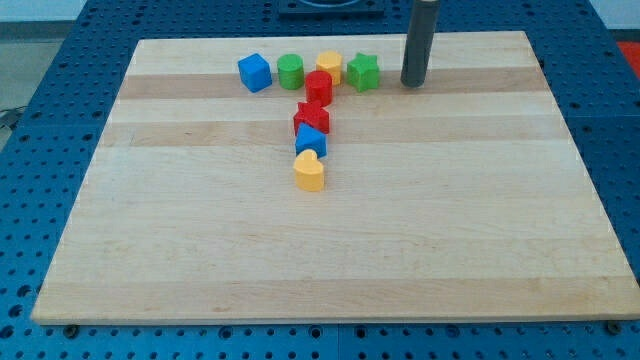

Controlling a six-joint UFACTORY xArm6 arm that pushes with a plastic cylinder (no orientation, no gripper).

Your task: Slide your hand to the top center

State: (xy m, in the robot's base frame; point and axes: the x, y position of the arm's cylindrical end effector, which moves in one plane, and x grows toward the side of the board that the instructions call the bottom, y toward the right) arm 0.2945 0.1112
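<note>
My tip (414,83) rests on the wooden board (200,230) near the view's top, right of centre. It stands just right of the green star block (364,71), with a small gap between them. A row along the top holds a blue cube (255,72), a green cylinder (290,70), a yellow block (330,65) and the green star. A column runs down from it: a red cylinder (319,87), a red star (311,116), a blue block (310,140) and a yellow heart-shaped block (310,171).
The board lies on a blue perforated table (60,60). The board's top edge is close behind my tip.
</note>
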